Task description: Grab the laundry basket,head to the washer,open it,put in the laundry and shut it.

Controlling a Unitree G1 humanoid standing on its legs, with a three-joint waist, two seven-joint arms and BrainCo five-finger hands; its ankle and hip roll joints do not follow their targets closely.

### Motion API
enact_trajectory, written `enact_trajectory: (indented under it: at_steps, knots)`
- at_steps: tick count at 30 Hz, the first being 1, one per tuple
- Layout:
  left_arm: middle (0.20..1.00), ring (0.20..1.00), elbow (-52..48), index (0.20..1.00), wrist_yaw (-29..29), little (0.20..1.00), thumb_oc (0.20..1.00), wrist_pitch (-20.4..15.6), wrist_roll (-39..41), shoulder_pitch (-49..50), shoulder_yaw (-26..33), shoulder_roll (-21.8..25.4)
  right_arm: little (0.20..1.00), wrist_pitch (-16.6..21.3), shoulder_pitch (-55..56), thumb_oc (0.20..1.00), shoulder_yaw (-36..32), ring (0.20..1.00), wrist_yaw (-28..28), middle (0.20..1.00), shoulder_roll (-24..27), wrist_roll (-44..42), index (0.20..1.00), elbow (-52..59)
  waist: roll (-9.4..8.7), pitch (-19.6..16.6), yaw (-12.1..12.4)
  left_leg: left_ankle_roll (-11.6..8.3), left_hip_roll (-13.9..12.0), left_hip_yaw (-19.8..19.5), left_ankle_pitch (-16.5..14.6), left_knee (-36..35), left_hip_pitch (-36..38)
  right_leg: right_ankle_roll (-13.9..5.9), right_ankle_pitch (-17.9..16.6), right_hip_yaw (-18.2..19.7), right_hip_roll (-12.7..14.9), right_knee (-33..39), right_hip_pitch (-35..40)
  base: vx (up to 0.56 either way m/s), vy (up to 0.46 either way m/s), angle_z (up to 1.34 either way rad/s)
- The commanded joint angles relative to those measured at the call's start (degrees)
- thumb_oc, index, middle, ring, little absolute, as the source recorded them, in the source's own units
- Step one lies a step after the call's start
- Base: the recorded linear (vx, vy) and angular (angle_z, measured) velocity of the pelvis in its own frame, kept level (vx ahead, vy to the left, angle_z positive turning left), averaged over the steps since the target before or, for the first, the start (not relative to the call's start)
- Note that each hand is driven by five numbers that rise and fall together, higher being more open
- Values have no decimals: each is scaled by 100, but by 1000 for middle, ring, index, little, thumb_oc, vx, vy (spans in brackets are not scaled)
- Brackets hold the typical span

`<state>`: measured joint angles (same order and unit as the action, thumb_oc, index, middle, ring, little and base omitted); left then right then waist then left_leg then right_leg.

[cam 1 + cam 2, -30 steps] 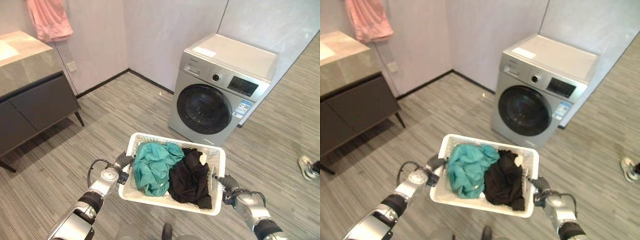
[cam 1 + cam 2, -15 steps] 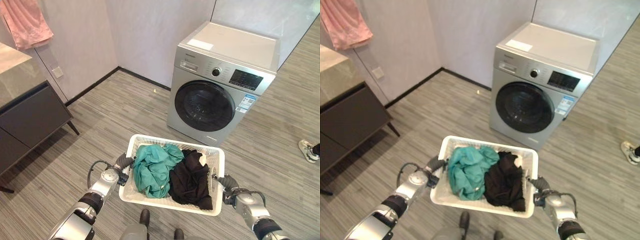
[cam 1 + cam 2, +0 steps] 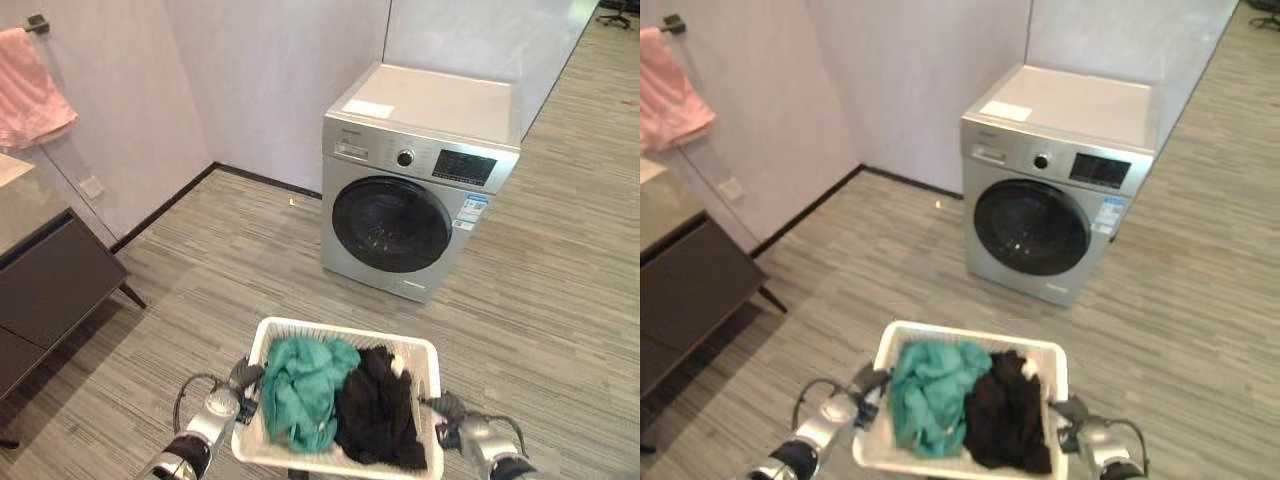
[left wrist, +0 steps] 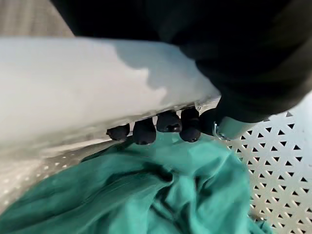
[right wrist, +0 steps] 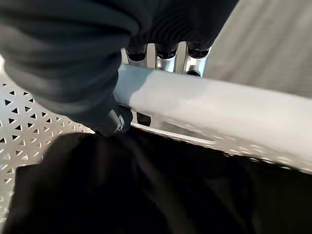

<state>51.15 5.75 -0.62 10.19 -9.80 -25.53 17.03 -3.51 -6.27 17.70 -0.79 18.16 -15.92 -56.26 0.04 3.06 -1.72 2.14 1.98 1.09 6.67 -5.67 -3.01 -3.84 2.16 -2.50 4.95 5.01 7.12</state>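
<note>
I carry a white perforated laundry basket (image 3: 300, 331) in front of me, low in both eye views. Inside lie a teal cloth (image 3: 304, 387) on the left and a black cloth (image 3: 378, 408) on the right. My left hand (image 3: 238, 385) is shut on the basket's left rim (image 4: 73, 78), its dark fingertips (image 4: 168, 122) curled over the edge above the teal cloth (image 4: 146, 195). My right hand (image 3: 452, 412) is shut on the right rim (image 5: 219, 105), above the black cloth (image 5: 122, 190). The silver washer (image 3: 420, 190) stands ahead against the wall, its round dark door (image 3: 391, 224) shut.
A dark cabinet (image 3: 50, 295) with a stone top stands at the left, a pink towel (image 3: 30, 100) hanging above it. Grey plank floor (image 3: 230, 260) stretches between me and the washer. Walls meet in a corner left of the washer.
The whole picture has shifted: the camera has tilted up and turned, so the basket sits lower and the washer more central. Both hands keep their hold on the rims.
</note>
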Motion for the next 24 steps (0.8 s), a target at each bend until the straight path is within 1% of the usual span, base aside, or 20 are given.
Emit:
enact_trajectory:
  at_steps: [1,3,4,6,7,8,10,11,12,13,14,15,16,17,18,19,20,21,22,24]
  knots:
    - [200,200,40,200,12,200,200,-367,-12,-698,206,-187,200,276,-210,200,-241,200,167,200,258,-45,200,503,136,66,66,-456,-570,414,-721,67,449,-397,-273,-495,647,-1,-257,22,-23,7]
    - [200,200,-120,200,18,200,200,-361,0,-658,271,-120,200,298,-141,200,-332,200,136,200,380,-24,200,950,115,82,46,-471,-594,424,-724,67,456,-398,-266,-477,631,-1,-260,18,-13,7]
    - [200,200,-122,200,18,200,200,-359,-1,-656,271,-119,200,294,-136,200,-333,200,135,200,380,-23,200,956,115,82,47,-471,-595,424,-724,67,458,-398,-266,-477,631,-1,-258,0,0,0]
    - [200,200,-401,200,11,200,200,-345,-7,-599,379,-27,200,310,-30,200,-495,200,93,200,538,17,200,1496,96,109,24,-470,-605,438,-754,67,483,-410,-268,-441,621,-1,-273,2,17,-1]
    - [200,200,-742,200,38,200,200,-347,-19,-557,492,105,200,341,-1,200,-673,200,53,200,732,76,200,2022,65,185,13,-440,-608,493,-758,76,533,-433,-310,-375,631,-1,-311,0,0,0]
    - [200,200,-746,200,38,200,200,-344,-19,-555,492,106,200,336,4,200,-676,200,53,200,733,77,200,2030,65,188,19,-440,-608,498,-760,76,539,-433,-311,-370,630,-1,-308,-31,37,-4]
    - [200,200,-1058,200,23,200,200,-369,202,-471,659,200,200,339,-47,200,-802,200,28,200,926,159,200,2372,-2,292,14,-382,-616,613,-957,503,362,-459,-412,-220,696,-1,-402,-57,47,-21]
    - [200,200,-1184,200,29,200,200,-392,403,-435,740,222,200,324,-90,200,-843,200,16,200,998,186,200,2446,-42,343,38,-344,-604,680,-1110,828,203,-491,-475,-104,741,-1,-488,-55,171,-48]
    - [200,200,-1454,200,16,200,200,-430,617,-453,816,273,200,239,-153,200,-960,200,46,200,1171,230,200,2497,-81,395,48,-245,-501,701,-1360,1208,13,-557,-542,73,878,-1,-598,-19,202,-52]
    - [200,200,-1558,200,9,200,200,-422,613,-454,837,301,200,194,-120,200,-1040,200,73,200,1224,240,200,2576,-80,389,47,-187,-446,708,-1454,1323,-49,-589,-559,102,955,-1,-617,13,179,-46]
    - [200,200,-1562,200,9,200,200,-419,613,-452,835,301,200,190,-116,200,-1043,200,74,200,1225,241,200,2581,-81,386,49,-184,-445,709,-1464,1338,-59,-592,-559,102,958,-1,-620,90,237,-37]
    - [200,200,-1726,200,-22,200,200,-394,566,-565,808,369,200,139,-93,200,-1266,200,73,200,1393,226,200,2617,-28,357,7,-36,-283,676,-1574,1384,-88,-618,-516,152,1162,-314,-728,73,185,-20]
    - [200,200,-1728,200,-22,200,200,-391,565,-567,807,367,200,138,-91,200,-1270,200,74,200,1395,226,200,2620,-29,354,10,-32,-279,678,-1575,1384,-92,-621,-502,158,1167,-336,-744,115,283,-10]
    - [200,200,-1826,200,-62,200,200,-373,521,-663,749,391,200,144,-60,200,-1379,200,60,200,1489,211,200,2645,20,349,-27,44,-198,617,-1587,1333,-30,-581,-441,197,1223,-782,-865,132,278,5]
    - [200,200,-2005,200,-145,200,200,-303,401,-925,627,447,200,150,-33,200,-1580,200,5,200,1669,203,200,2717,99,448,-169,162,-79,485,-1622,1285,138,-425,-414,341,1121,-1753,-1158,127,275,5]
    - [200,200,-2004,200,-145,200,200,-303,401,-930,628,447,200,149,-35,200,-1582,200,6,200,1669,203,200,2718,97,438,-162,162,-78,493,-1606,1277,121,-424,-424,351,1121,-1755,-1184,133,250,5]
    - [200,200,-2041,200,-155,200,200,-281,389,-1020,657,476,200,181,-99,200,-1589,200,-13,200,1708,176,200,2687,142,519,-204,200,-79,537,-1654,1232,239,-372,-400,310,998,-2172,-1449,87,126,12]
    - [200,200,-2073,200,-158,200,200,-276,372,-1070,662,509,200,203,-178,200,-1551,200,-10,200,1730,153,200,2632,175,598,-235,224,-69,586,-1689,1183,380,-355,-389,179,881,-2448,-1706,159,163,1]
    - [200,200,-2069,200,-174,200,200,-279,384,-1108,662,518,200,204,-217,200,-1524,200,0,200,1725,146,200,2608,190,630,-267,234,-48,637,-1712,1104,522,-355,-395,49,764,-2490,-1897,114,87,-13]
    - [200,200,-2067,200,-175,200,200,-280,385,-1112,665,517,200,206,-224,200,-1521,200,0,200,1727,145,200,2603,193,647,-265,230,-52,641,-1714,1085,551,-352,-379,53,758,-2509,-1889,37,16,-22]
